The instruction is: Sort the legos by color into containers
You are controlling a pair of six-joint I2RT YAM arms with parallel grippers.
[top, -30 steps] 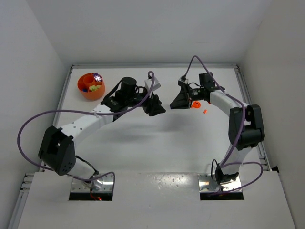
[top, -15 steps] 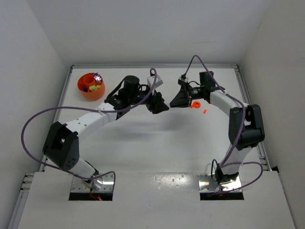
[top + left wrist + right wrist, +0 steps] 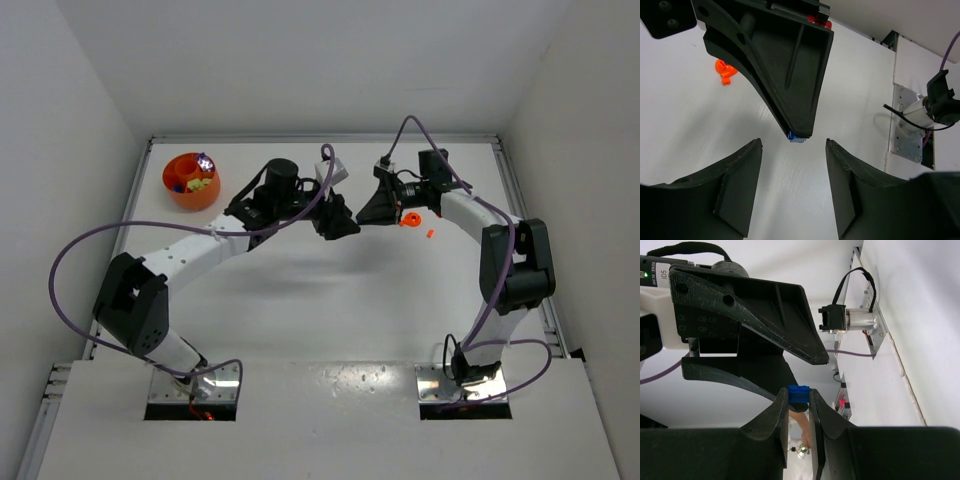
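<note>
Mid-frame, the right gripper (image 3: 799,401) pinches a blue brick (image 3: 799,392) toward the empty, half-open left gripper (image 3: 343,225), probably a handover bound for the bowl (image 3: 186,201) at upper left.

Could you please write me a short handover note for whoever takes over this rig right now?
Right gripper: shut on a blue lego, pinched at the fingertips.
Left gripper: open and empty, with a finger on either side of the blue lego, not touching it. This looks like a hand-over between the arms.
Orange bowl: at the far left of the table, holding a few legos, yellow-green and purple among them.
Loose: one orange lego and a smaller one lie by the right arm.
Done: some legos are in the bowl.
Left: the blue lego and both orange ones. Only one container is in view.
</note>
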